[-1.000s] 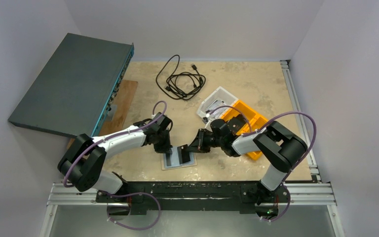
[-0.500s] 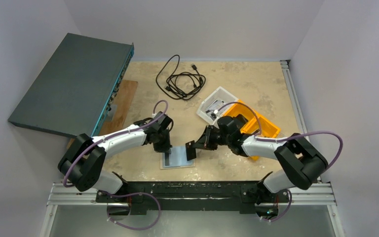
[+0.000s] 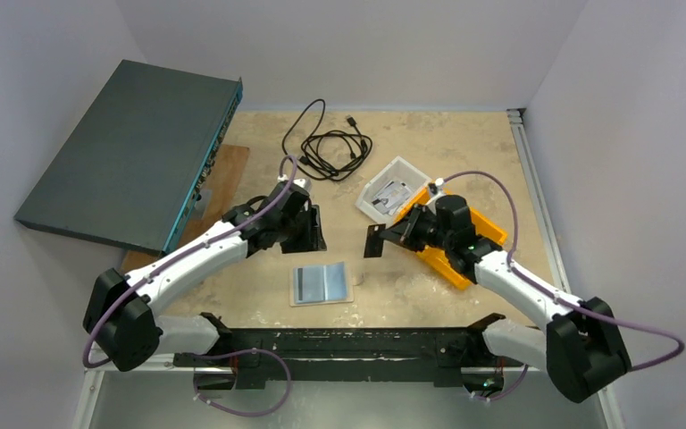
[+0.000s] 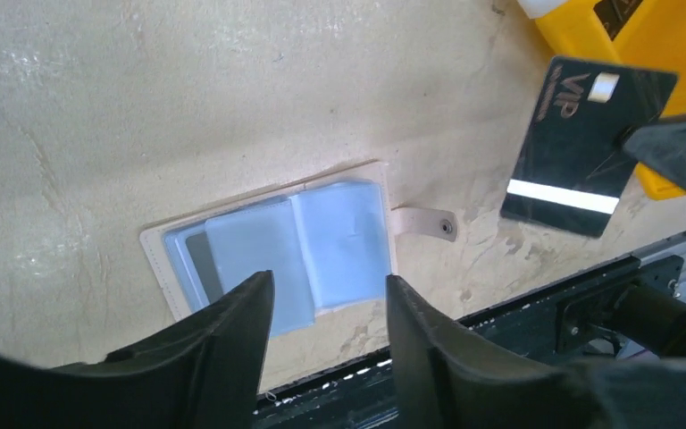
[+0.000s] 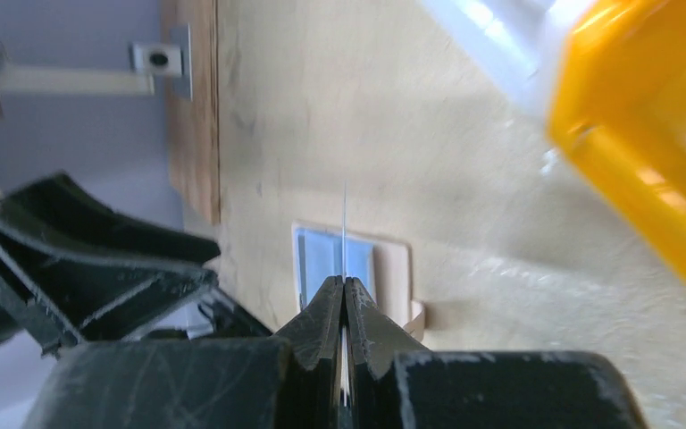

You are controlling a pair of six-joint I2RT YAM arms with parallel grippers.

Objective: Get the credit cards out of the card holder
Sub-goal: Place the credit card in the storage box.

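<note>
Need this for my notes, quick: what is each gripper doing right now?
Left gripper: open, holding nothing.
Right gripper: closed on a black card.

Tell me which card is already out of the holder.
The black VIP card with the white stripe, pinched in the right gripper and held clear in the air. The grey card still lies inside the open card holder.
</note>
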